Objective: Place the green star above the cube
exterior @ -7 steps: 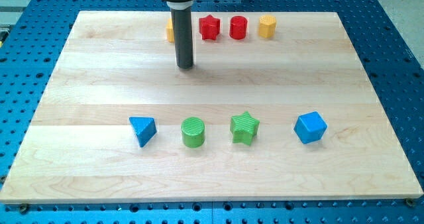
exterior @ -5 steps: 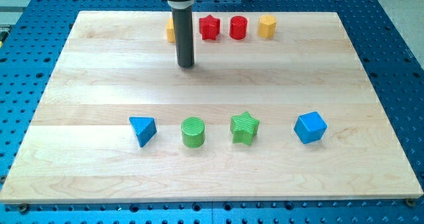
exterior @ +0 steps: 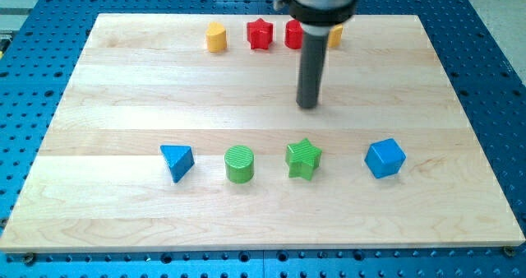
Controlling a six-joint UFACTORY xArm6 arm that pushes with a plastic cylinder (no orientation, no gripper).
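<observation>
1. My tip (exterior: 308, 105) sits on the wooden board (exterior: 123, 97), right of centre, in the open strip btwn the top row and bottom row of blocks.
2. It's a bare rod w/ no jaws, so nothing to spread or pinch; the tip touches no block.
3. Green star (exterior: 303, 159) lies in the bottom row, straight below the tip toward the view's bottom, w/ clear board between them.
4. Blue cube (exterior: 385, 158) is right of the star in the same row, apart from it, tilted a bit.
5. Green cylinder (exterior: 240, 164) stands just left of the star; blue triangle (exterior: 177, 161) further left.
6. Top row, from view's left: yellow block (exterior: 215, 38), red star (exterior: 260, 34), red block (exterior: 293, 34) partly behind the rod, and another yellow block (exterior: 335, 36) mostly hidden by the rod.
</observation>
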